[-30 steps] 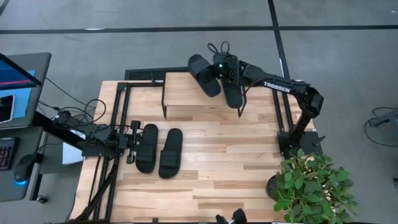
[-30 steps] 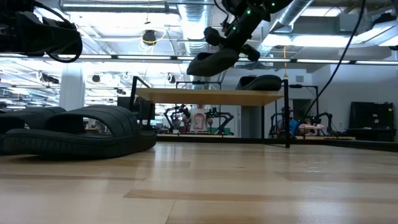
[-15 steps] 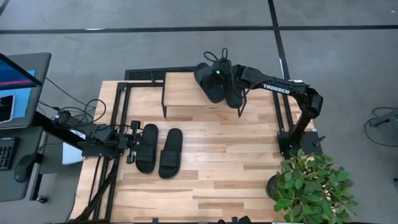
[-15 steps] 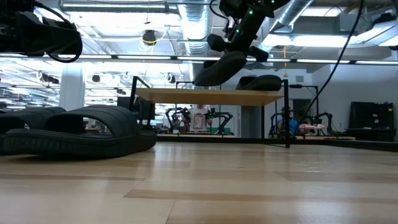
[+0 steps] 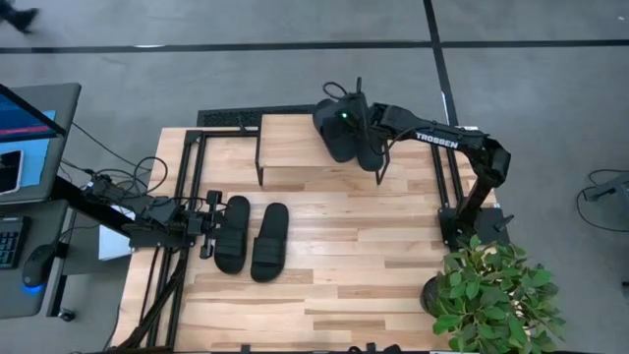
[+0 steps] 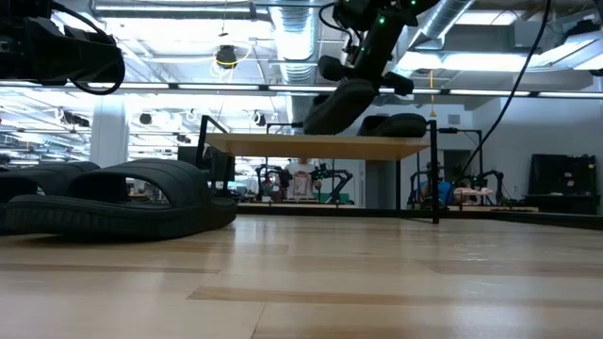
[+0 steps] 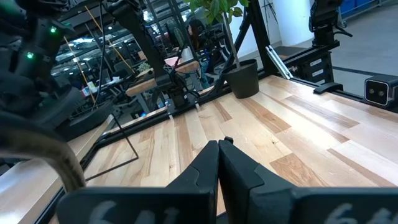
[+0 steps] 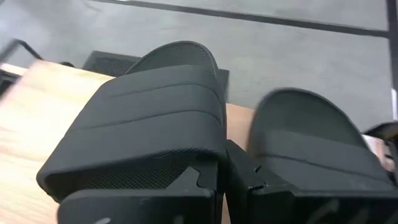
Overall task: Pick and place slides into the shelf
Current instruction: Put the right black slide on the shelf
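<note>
From the high view, I see my right gripper (image 5: 346, 120) over the right end of the shelf (image 5: 295, 143), carrying a black slide (image 5: 335, 133). A second slide (image 5: 370, 147) lies on the shelf just beside it. Two more slides, the left one (image 5: 232, 234) and its neighbour (image 5: 270, 241), lie side by side on the desk (image 5: 334, 256), well apart from the shelf. My left gripper (image 5: 208, 224) waits at the desk's left edge, next to the nearer of that pair.

In the low view, the carried slide (image 6: 341, 104) hangs tilted, toe down, close above the shelf top (image 6: 320, 146); I cannot tell whether it touches. The placed slide (image 6: 396, 124) rests flat to the right of it. A desk slide (image 6: 113, 202) fills the left foreground.

The left wrist view shows my left arm's fingers (image 7: 202, 168) pressed together, holding nothing, over bare desk.

The right wrist view shows my fingers (image 8: 208, 174) clamped on the strap of the carried slide (image 8: 149, 130), with the other slide (image 8: 311, 137) alongside.

I judge this the placing step for the second slide. Next I should lower it flat beside its mate, release, then lift clear.
</note>
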`<control>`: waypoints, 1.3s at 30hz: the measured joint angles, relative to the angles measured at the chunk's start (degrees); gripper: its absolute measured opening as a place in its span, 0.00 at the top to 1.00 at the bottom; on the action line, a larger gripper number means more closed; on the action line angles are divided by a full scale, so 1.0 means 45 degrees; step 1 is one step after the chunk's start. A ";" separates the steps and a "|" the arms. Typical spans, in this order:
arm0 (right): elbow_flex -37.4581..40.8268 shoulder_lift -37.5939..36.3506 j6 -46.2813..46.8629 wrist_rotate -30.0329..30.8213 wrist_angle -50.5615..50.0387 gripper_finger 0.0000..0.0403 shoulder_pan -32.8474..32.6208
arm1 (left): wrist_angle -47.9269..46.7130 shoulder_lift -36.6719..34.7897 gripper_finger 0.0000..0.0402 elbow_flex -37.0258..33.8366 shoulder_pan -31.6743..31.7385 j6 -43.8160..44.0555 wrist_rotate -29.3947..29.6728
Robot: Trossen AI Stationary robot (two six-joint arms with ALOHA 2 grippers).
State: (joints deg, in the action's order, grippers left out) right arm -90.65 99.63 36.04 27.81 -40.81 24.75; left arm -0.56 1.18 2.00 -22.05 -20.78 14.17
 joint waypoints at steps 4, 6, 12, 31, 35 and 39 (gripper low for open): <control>0.0000 0.0000 0.0008 0.0200 -0.0407 1.00 -0.0009 | 0.0000 0.0003 1.00 0.0000 0.0002 0.0000 -0.0005; 0.0000 0.0000 0.0008 0.0217 -0.0451 1.00 -0.0012 | 0.0000 0.0003 1.00 0.0000 0.0002 0.0000 -0.0005; 0.0000 0.0000 0.0140 0.0215 -0.0472 1.00 -0.0019 | 0.0000 -0.0001 1.00 0.0000 0.0002 0.0000 -0.0005; 0.0000 0.0000 0.1000 0.0181 -0.0449 1.00 -0.0485 | 0.0000 0.0000 1.00 0.0000 -0.0002 0.0000 -0.0005; 0.0000 0.0000 0.1003 0.0182 -0.0454 1.00 -0.0495 | 0.0000 0.0003 1.00 0.0000 -0.0002 0.0000 -0.0005; 0.0000 0.0000 0.0999 0.0210 -0.0454 1.00 -0.0495 | 0.0000 -0.0001 1.00 0.0000 0.0002 0.0000 -0.0005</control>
State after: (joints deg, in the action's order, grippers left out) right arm -90.65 99.63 40.53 28.75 -42.85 22.52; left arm -0.56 1.17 2.00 -22.04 -20.78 14.15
